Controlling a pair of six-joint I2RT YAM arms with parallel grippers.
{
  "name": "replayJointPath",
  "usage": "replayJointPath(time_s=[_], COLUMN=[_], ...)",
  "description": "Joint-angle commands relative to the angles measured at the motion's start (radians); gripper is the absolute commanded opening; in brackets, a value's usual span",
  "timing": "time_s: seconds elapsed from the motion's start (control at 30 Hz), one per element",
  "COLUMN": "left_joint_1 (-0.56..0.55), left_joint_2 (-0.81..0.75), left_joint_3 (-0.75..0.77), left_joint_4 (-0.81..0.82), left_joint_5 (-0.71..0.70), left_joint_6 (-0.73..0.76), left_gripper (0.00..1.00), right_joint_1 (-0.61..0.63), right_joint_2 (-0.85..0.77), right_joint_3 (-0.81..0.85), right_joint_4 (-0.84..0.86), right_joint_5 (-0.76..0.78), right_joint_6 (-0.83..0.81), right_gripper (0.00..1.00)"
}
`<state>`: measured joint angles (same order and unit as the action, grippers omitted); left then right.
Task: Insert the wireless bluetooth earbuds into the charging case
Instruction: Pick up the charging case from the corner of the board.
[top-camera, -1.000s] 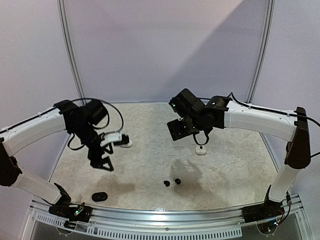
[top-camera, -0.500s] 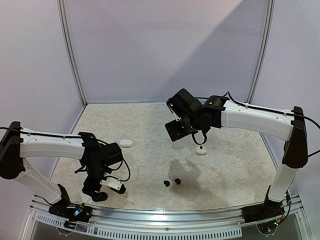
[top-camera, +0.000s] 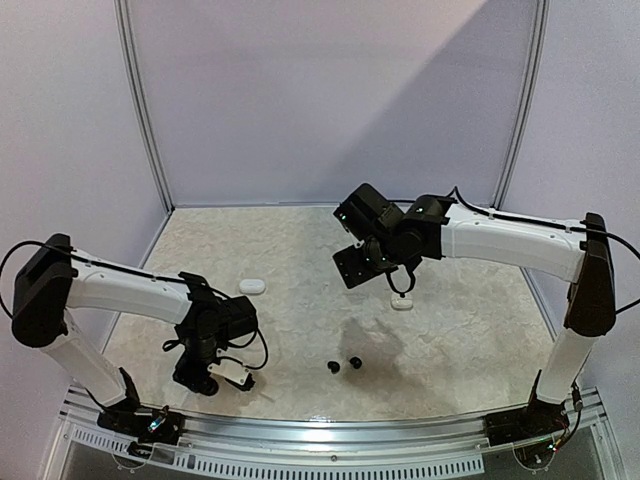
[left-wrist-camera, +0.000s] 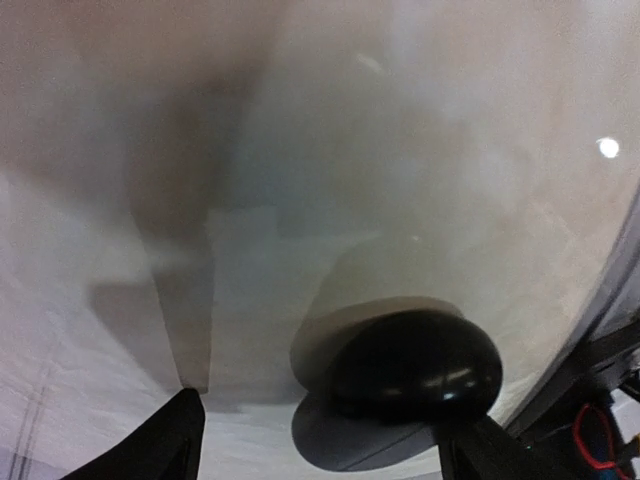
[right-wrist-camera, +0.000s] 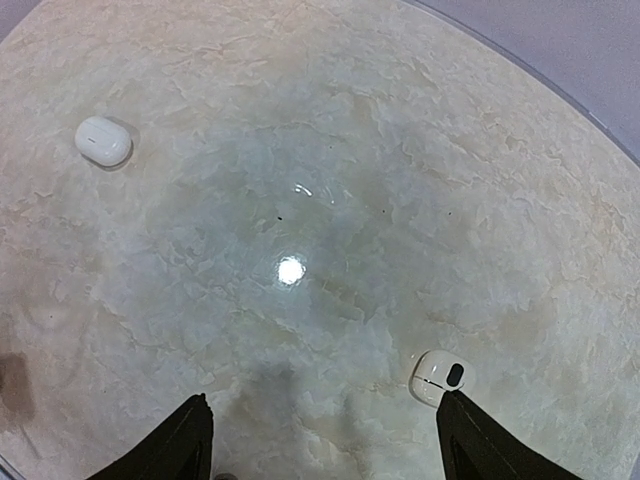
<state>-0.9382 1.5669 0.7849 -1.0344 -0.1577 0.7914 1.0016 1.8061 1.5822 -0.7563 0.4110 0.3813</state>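
**benchwatcher:** Since the left wrist view is so soft, can anyone tell what the left gripper (left-wrist-camera: 322, 405) is doing?

**yam_fan:** Its fingers (left-wrist-camera: 165, 440) are spread apart. Only the tips poke in at the bottom corners. A glossy black case (left-wrist-camera: 415, 365) sits on the table (left-wrist-camera: 400, 120) between them, nearer the right-hand tip. I can't tell if either tip touches it. It looks closed, but it's too blurry to find a seam. From overhead that arm is low at the near left edge and hides the case only partly.

**benchwatcher:** And the earbuds?

**yam_fan:** They only show from overhead, as tiny dark blobs. One black bud (top-camera: 334, 367) sits just beside the other black bud (top-camera: 354, 362). Both are on the bare table toward the middle of the near edge, well apart from the left gripper and not in any case. I can't make out any detail on them.

**benchwatcher:** Right side?

**yam_fan:** The right gripper (right-wrist-camera: 322, 400) hangs above the table with its fingers wide apart, holding nothing. Only the tips are in frame. Its camera sees a closed white case (right-wrist-camera: 103, 140) far off to the upper left. There's also a second white case (right-wrist-camera: 440, 376) with a dark oval on it, just by the right-hand fingertip. I can't say whether that one is open or shut.
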Motion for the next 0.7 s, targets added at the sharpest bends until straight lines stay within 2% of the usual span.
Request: replayJointPath(time_s=[0.0, 0.17, 0.33, 0.5, 0.6, 0.67], left_joint_1=[-0.001, 0.013, 0.013, 0.016, 0.03, 0.046], left_joint_2=[0.041, 0.018, -0.032, -0.039, -0.059, -0.085], left_joint_3=[-0.001, 0.03, -0.026, -0.017, 0.037, 0.082], left_joint_4=[0.117, 0.08, 0.059, 0.067, 0.043, 0.024], left_joint_5=[-0.13, -0.008, 0.096, 0.114, 0.142, 0.15], left_joint_6=[0.077, 0.113, 0.197, 0.161, 0.11, 0.078], left_gripper=[0.8, 0.65, 0.51, 0.26, 0.08, 0.0], right_joint_1=[0.005, 0.005, 0.006, 0.006, 0.005, 0.006], right_joint_2=[-0.001, -0.015, -0.021, -0.03, -0.05, -0.08], right_joint_3=[-0.007, -0.022, -0.028, -0.042, -0.05, -0.062], right_joint_4=[-0.026, -0.031, -0.031, -0.027, -0.013, 0.017], right_joint_5=[0.018, 0.032, 0.034, 0.035, 0.028, 0.019], right_joint_6=[0.001, -0.001, 0.002, 0.014, 0.022, 0.025], right_gripper=[0.78, 0.78, 0.78, 0.78, 0.78, 0.78])
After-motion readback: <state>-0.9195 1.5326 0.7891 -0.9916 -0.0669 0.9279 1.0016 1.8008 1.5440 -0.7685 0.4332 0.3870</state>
